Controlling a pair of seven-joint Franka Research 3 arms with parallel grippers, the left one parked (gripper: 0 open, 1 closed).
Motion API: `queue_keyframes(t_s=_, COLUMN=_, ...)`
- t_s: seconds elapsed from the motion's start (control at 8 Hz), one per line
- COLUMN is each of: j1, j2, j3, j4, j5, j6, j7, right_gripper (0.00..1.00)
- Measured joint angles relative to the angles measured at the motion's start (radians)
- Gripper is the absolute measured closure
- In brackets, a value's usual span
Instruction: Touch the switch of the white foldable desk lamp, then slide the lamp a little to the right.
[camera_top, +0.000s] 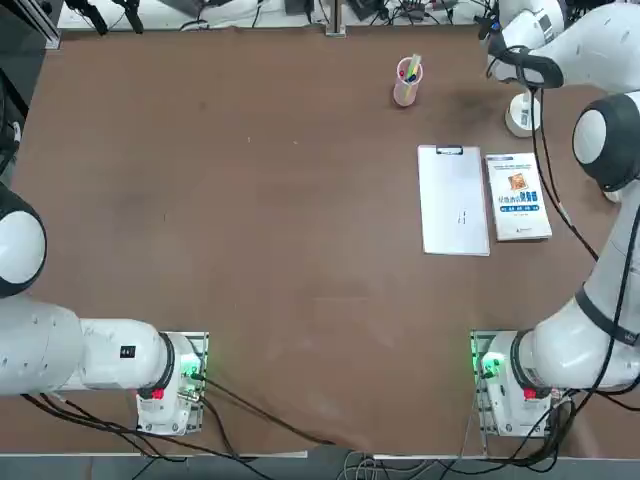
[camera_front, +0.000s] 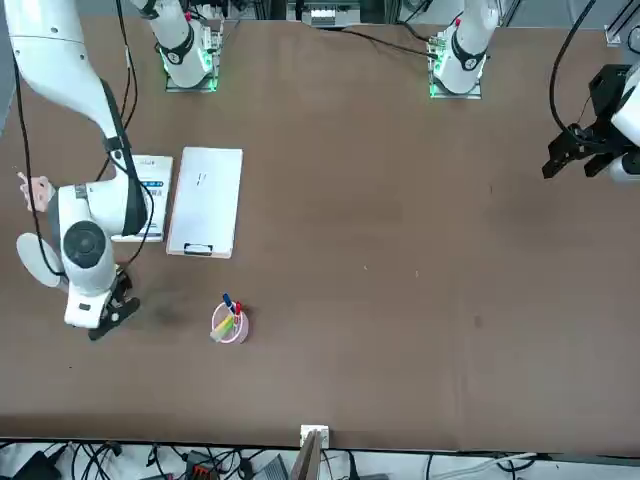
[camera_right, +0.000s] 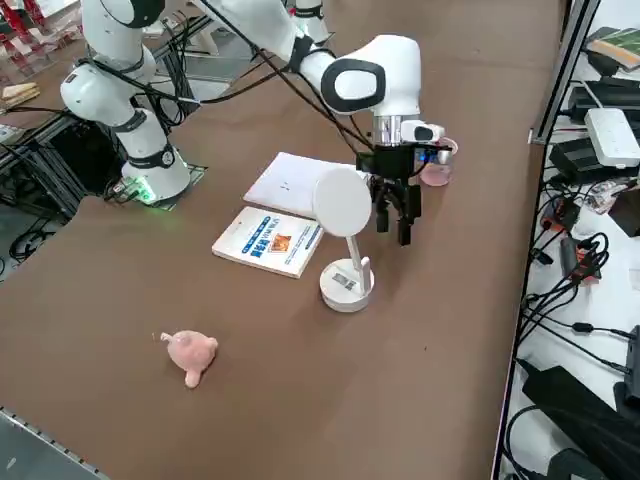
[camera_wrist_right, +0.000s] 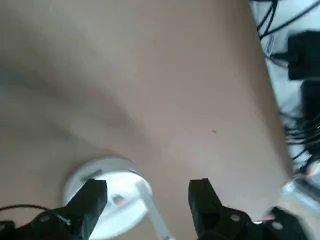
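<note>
My right end effector (camera_right: 393, 222) hangs with fingers spread and empty beside the white foldable desk lamp (camera_right: 345, 283), which stands on the brown counter (camera_right: 420, 360) beside a book (camera_right: 268, 241) and clipboard (camera_top: 453, 199).

Matt brown table (camera_right: 200, 400), glossy white plastic all round.
The white foldable desk lamp (camera_right: 345, 283) looks smooth plastic; the right gripper (camera_right: 394, 222) shows matt black fingers; the book (camera_right: 268, 243) has a glossy paper cover; the pink toy (camera_right: 190, 354) looks soft.
</note>
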Motion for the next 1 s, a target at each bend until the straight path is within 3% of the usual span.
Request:
queue_keyframes(t_s=0.5, j1=0.006, j2=0.012, j3=-0.004, j4=-0.001, j5=-0.105, j6=-0.085, j7=-0.285, right_gripper=0.01)
queue_keyframes(t_s=0.75, j1=0.005, j2=0.013, j3=-0.006, j4=-0.001, j5=-0.120, j6=-0.195, j7=-0.360, right_gripper=0.01)
queue_keyframes(t_s=1.0, j1=0.006, j2=0.024, j3=-0.006, j4=-0.002, j5=-0.158, j6=-0.232, j7=-0.375, right_gripper=0.01)
